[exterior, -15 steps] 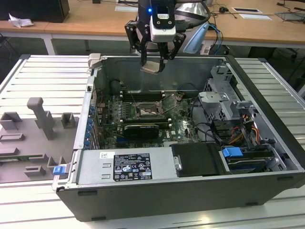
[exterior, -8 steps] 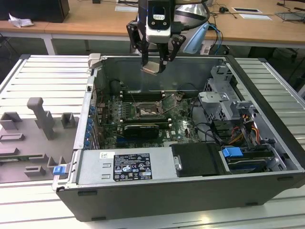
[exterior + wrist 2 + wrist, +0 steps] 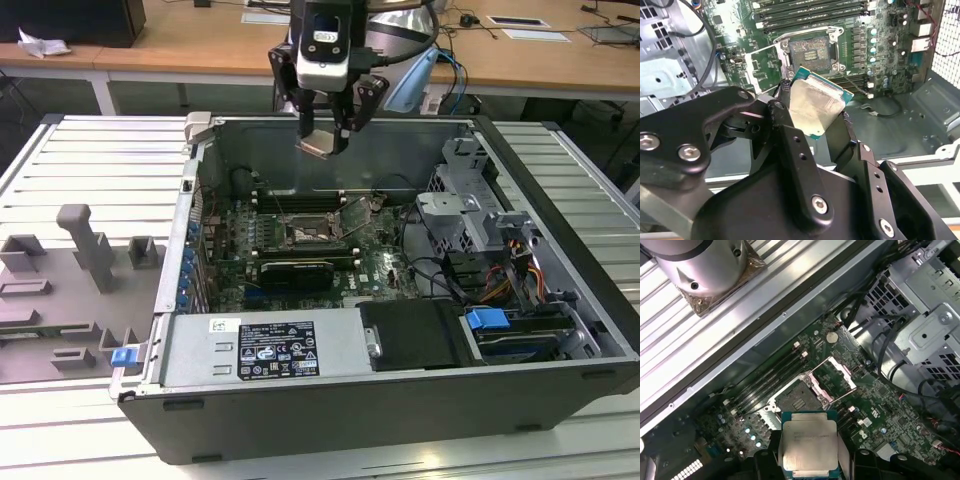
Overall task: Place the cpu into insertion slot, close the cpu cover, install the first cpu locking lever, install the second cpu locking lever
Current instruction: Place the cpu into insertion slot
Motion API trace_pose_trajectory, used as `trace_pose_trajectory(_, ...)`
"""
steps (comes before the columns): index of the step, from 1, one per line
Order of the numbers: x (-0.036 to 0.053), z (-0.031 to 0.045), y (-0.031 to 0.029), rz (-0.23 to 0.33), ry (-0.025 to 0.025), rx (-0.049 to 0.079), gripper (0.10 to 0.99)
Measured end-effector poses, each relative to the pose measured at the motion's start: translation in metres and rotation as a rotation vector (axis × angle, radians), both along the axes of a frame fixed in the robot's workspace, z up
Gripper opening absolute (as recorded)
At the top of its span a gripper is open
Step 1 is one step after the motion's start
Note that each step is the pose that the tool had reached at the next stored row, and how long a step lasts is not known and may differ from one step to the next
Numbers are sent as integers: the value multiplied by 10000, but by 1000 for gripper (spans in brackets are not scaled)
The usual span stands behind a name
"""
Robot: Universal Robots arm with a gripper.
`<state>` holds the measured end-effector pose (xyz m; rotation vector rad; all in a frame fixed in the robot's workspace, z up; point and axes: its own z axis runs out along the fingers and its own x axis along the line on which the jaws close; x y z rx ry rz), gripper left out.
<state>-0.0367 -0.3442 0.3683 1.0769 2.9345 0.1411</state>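
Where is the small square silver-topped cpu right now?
In the exterior view, the tool holds the cpu above the open dark computer case, with the motherboard's empty socket below.

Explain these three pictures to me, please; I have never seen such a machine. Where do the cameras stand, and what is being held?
It is a robot arm working over an open computer case, which lies on a slatted metal table. The exterior view is taken by a camera standing apart from the arm. Both wrist views come from cameras riding on the arm, looking past its black jaws. The jaws are shut on the cpu, a flat square chip with a dull silver top, held in the air above the green motherboard. On that board the insertion slot is empty, and the cpu cover stands raised open beside it. On the exterior view's left a grey holder tray lies on the table.
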Motion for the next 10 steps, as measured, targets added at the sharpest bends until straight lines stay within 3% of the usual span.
trace_pose_trajectory(10,0,-11,0,-1361,0,0,529)
